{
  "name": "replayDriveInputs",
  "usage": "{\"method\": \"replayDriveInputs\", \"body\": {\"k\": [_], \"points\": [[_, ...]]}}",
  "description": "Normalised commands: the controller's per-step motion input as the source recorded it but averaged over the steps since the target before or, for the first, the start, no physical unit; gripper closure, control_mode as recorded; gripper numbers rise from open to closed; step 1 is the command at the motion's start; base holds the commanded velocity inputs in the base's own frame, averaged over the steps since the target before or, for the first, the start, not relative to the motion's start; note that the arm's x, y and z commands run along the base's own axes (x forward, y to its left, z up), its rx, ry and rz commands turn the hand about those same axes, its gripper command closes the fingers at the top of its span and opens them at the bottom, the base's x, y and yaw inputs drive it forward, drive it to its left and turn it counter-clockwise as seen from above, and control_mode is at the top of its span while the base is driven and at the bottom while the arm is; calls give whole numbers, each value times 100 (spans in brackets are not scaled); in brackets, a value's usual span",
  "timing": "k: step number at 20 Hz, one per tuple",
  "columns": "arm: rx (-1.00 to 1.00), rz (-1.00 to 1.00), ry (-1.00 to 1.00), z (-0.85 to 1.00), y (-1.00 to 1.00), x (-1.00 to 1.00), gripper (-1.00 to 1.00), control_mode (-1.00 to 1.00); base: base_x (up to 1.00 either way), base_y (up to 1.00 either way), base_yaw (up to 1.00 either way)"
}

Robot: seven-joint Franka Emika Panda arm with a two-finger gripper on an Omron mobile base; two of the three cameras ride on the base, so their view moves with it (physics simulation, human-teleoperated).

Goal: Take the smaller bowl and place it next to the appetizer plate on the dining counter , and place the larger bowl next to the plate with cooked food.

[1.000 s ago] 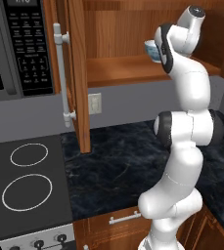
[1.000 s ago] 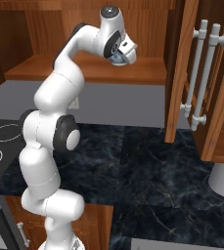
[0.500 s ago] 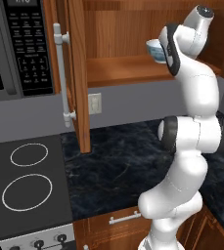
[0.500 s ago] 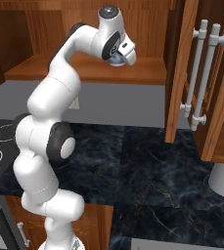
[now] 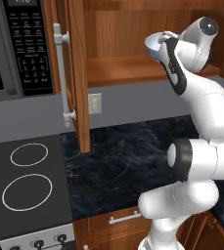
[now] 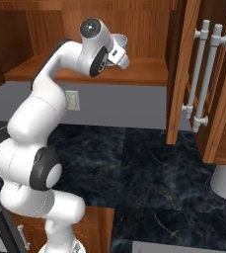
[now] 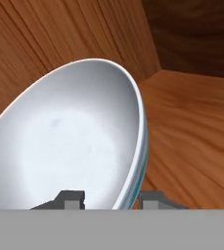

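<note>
Fingers (image 7: 72, 197) pinch bowl (image 7: 69, 141) rim: one inside, one outside, closed on wall. Bowl tilted, mouth toward camera, held above cabinet shelf (image 7: 196, 132). Gripper (image 5: 163, 44) at open cabinet front. Next: withdraw outward, away from back wall.

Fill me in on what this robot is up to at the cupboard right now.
The white arm is reaching up into the open wooden cabinet above the dark marble worktop. Its gripper has the smaller bowl by the rim, one finger inside and one outside, with the bowl tilted over the cabinet shelf. In the left base view the bowl shows at the hand, in front of the shelf. The bowl has not yet gone anywhere near a dining counter.
</note>
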Motion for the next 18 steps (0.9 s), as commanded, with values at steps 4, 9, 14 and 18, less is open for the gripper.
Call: {"method": "replayDriveInputs", "body": {"k": [4, 9, 14, 18], "points": [[-1, 2, -5, 19, 34, -85, 100, -100, 0, 0, 0], [1, 10, 0, 59, 18, -100, 100, -100, 0, 0, 0], [3, 19, 8, 23, 22, -99, 100, -100, 0, 0, 0], [0, 17, 8, -22, 9, -91, 100, -100, 0, 0, 0]]}}
